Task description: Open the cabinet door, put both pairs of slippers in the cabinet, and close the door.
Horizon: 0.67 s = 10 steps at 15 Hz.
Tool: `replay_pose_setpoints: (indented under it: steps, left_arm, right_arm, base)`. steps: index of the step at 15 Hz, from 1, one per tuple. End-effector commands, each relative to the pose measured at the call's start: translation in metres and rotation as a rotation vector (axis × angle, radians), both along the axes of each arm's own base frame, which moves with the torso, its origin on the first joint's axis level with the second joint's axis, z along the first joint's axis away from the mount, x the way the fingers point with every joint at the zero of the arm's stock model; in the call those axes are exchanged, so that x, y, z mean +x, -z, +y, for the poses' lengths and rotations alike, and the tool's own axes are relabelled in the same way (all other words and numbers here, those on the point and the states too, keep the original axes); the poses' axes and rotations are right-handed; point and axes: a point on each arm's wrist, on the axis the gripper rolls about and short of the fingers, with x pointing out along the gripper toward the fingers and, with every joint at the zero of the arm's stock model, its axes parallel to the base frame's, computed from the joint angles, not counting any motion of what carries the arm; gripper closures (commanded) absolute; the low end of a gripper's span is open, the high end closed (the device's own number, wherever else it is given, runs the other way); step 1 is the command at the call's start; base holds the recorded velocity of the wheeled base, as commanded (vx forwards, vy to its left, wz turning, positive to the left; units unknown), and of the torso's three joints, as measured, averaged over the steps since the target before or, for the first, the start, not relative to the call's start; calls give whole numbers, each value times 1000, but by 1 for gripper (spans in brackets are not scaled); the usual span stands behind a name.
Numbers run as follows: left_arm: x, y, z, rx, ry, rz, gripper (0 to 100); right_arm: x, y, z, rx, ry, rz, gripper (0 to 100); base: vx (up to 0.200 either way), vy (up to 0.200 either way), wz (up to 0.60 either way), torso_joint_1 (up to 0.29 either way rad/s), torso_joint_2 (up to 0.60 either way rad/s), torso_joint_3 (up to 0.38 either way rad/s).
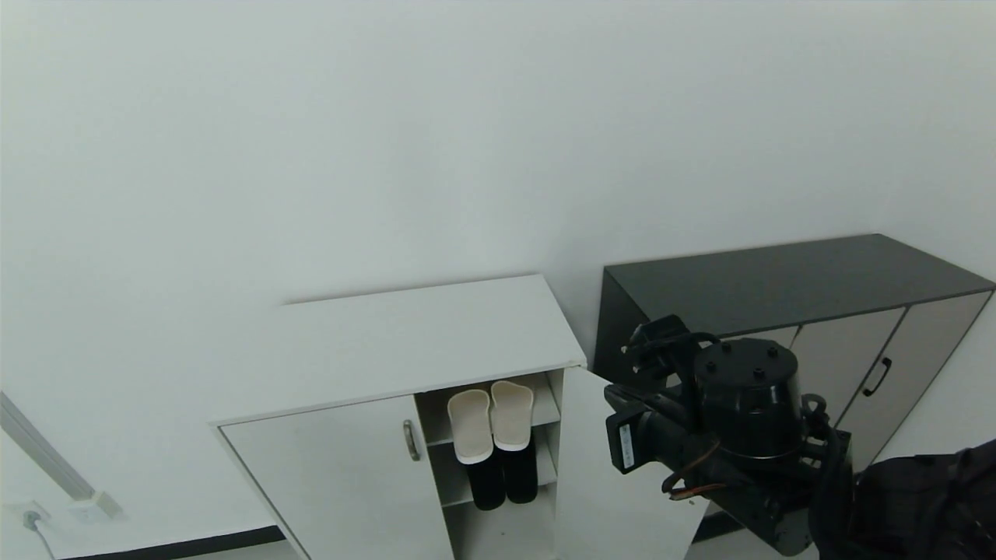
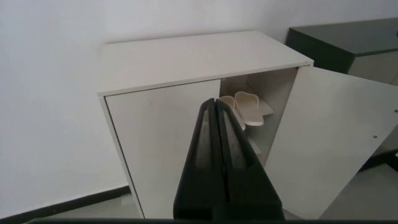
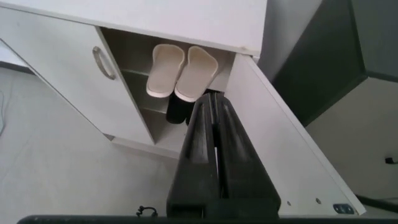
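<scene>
The white cabinet [image 1: 420,327] stands against the wall at 6 o'clock in the head view. Its right door [image 1: 603,505] is swung open toward 5 o'clock, and its left door [image 1: 342,482] is closed, with a metal handle [image 1: 410,440] at its inner edge. Both pairs are inside the open compartment. The cream slippers [image 1: 492,424] lie side by side and touching on the upper shelf [image 1: 547,408], their ends jutting over its front edge. The black slippers [image 1: 504,474] sit directly below them, at their 6 o'clock, on the lower shelf [image 1: 549,469].

The right gripper [image 3: 212,96] hangs in front of the open compartment, beside the open door. Its fingers are pressed together with nothing between them, and their tips line up with the black pair; contact cannot be judged. The left gripper [image 2: 215,102] is held off in front of the closed door, its fingers likewise clenched on nothing.

A dark grey cabinet [image 1: 778,280] stands at the white cabinet's 3 o'clock, just beside it. A wall socket [image 1: 31,519] with a plugged cable sits at 8 o'clock.
</scene>
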Motion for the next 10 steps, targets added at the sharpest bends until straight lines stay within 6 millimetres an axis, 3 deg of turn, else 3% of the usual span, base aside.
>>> replay_pose_setpoints:
  steps: [1, 3, 6, 10]
  left_arm:
    - [0, 0, 0, 0, -1, 0, 100]
    - [0, 0, 0, 0, 1, 0, 100]
    - [0, 0, 0, 0, -4, 0, 100]
    - [0, 0, 0, 0, -1, 0, 100]
  right_arm:
    - [0, 1, 0, -3, 1, 3, 100]
    - [1, 0, 0, -1, 1, 1, 100]
    - [12, -7, -9, 8, 47, -24, 100]
    - [61, -40, -38, -7, 155, -41, 100]
  base:
    - [-200, 0, 0, 7, 17, -7]
    - [-200, 0, 0, -5, 0, 2]
    - [0, 0, 0, 0, 0, 0]
    - [0, 0, 0, 0, 0, 0]
